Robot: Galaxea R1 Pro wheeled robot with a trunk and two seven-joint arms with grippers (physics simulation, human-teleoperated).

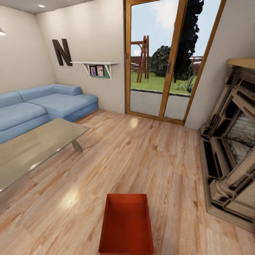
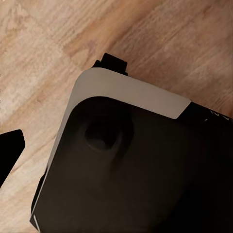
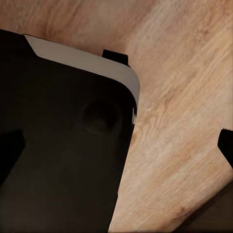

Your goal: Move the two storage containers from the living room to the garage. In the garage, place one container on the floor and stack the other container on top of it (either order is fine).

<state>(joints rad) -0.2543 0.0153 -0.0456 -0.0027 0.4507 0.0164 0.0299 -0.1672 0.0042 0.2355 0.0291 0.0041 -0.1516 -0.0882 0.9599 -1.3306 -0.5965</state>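
One orange bin is sitting empty on the wood floor, near the fireplace; both my tools are open.

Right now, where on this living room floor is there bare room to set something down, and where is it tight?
Bare planks run from the storage container up to the glass doors, between the glass table and the fireplace. It is tighter at the left, where the table stands close before the blue sofa.
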